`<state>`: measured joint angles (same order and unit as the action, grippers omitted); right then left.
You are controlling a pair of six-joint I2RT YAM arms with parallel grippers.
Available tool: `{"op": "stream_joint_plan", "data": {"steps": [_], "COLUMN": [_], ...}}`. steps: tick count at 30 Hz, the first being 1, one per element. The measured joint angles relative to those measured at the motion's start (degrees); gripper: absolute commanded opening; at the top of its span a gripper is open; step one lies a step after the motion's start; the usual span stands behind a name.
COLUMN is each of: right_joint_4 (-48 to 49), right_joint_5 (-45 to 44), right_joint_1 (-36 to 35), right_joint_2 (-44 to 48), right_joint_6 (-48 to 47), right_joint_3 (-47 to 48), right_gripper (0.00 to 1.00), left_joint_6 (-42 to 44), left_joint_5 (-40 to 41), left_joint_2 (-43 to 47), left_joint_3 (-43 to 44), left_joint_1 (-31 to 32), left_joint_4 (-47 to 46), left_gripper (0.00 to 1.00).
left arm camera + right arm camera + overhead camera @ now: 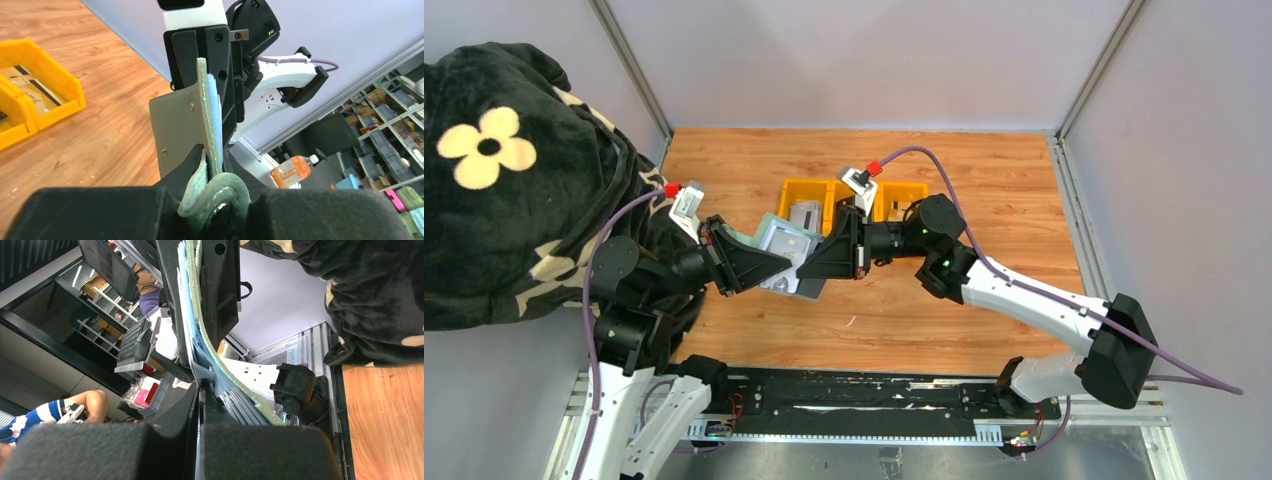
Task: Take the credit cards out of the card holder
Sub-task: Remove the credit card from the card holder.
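Open card holder is held in the air diagonally, far-left to near-right

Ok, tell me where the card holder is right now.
Top view, left of centre: the card holder is held in the air between the left gripper and the right gripper, on the near side of the yellow tray.

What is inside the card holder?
Inside the card holder: pale blue lining and stacked grey edges, seemingly credit cards. The left gripper and right gripper cover the rest; their number is unclear.
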<state>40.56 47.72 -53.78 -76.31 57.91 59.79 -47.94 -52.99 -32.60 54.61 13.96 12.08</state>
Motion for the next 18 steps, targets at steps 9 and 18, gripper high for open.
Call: {"op": "stream_joint_plan", "data": {"steps": [9,18], "right_joint_4": [3.0,4.9], "right_joint_5": [-2.6,-2.8], "right_joint_1": [0.2,0.6], "right_joint_2": [3.9,4.9], "right_joint_6": [1.0,2.4], "right_joint_3": [-5.5,-6.9], "right_gripper": [0.0,0.42], "left_joint_6": [-1.6,-2.1], "left_joint_5": [-1.2,-0.8], "left_joint_2": [-0.5,-0.5], "left_joint_3": [-0.1,0.1], "left_joint_1": [0.2,0.1], "left_joint_4": [0.0,-0.4], "left_gripper": [0.08,0.09]}}
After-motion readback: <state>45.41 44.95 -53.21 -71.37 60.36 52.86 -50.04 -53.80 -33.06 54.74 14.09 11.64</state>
